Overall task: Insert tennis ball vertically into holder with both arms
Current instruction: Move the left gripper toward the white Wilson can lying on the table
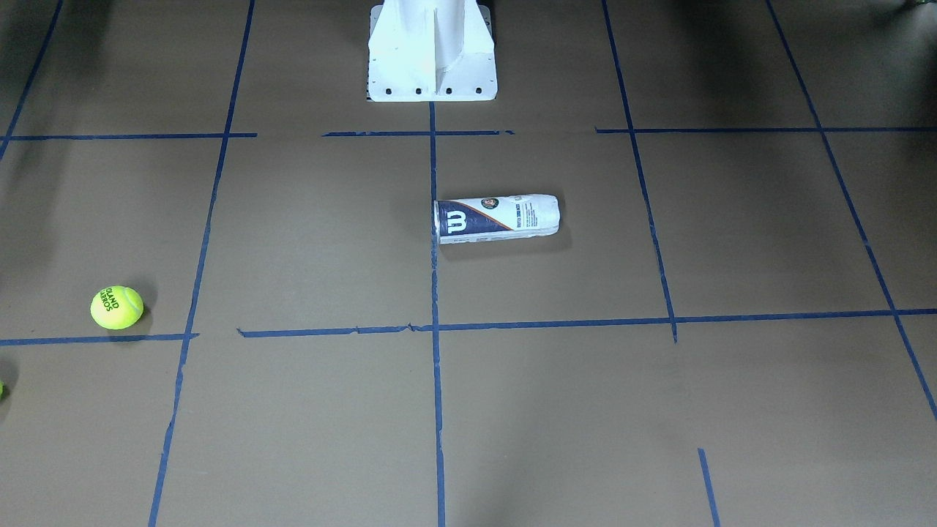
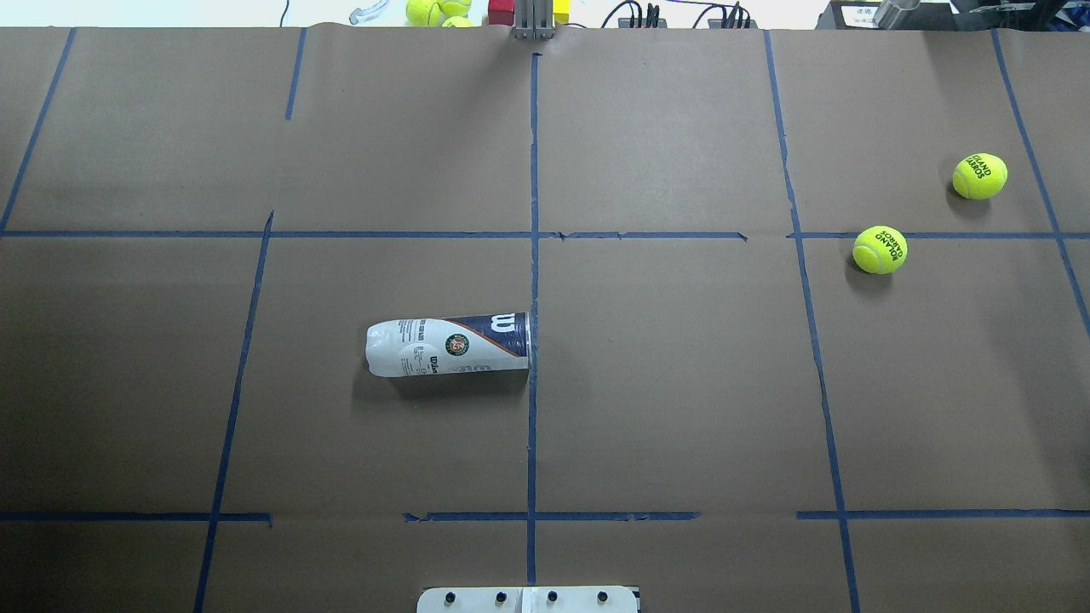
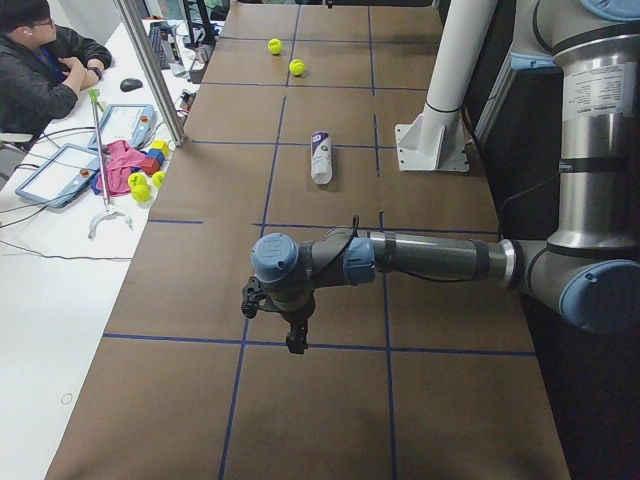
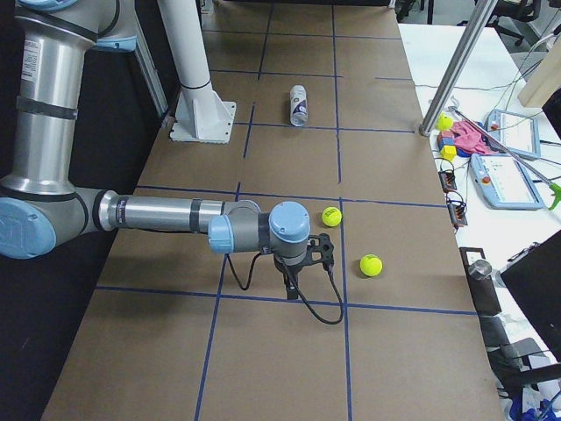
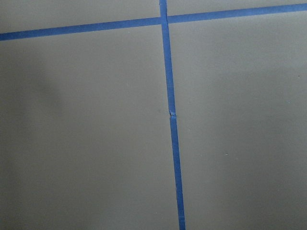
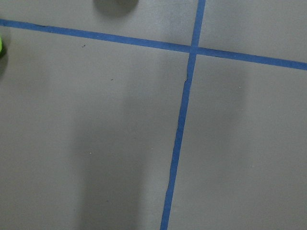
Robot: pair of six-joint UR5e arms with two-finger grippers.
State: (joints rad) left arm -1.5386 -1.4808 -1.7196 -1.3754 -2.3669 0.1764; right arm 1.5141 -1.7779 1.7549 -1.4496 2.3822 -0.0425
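Sideways holder [image 2: 447, 345] on table [image 2: 681, 383], 2 tennis balls [image 2: 880, 249] well away, pedestal [image 1: 432, 51] near, left tool [image 3: 290, 335], right tool [image 4: 294, 285] state unclear.

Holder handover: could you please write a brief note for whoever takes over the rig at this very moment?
Left gripper: hovers over the bare table on the robot's left; whether it is open or shut cannot be told.
Right gripper: hovers on the robot's right, apart from the balls; open or shut cannot be told.
Holder: lies on its side mid-table, untouched.
Nearer ball and farther ball: loose on the robot's right.
Done: nothing.
Left: stand the holder upright, pick up a ball, insert it.
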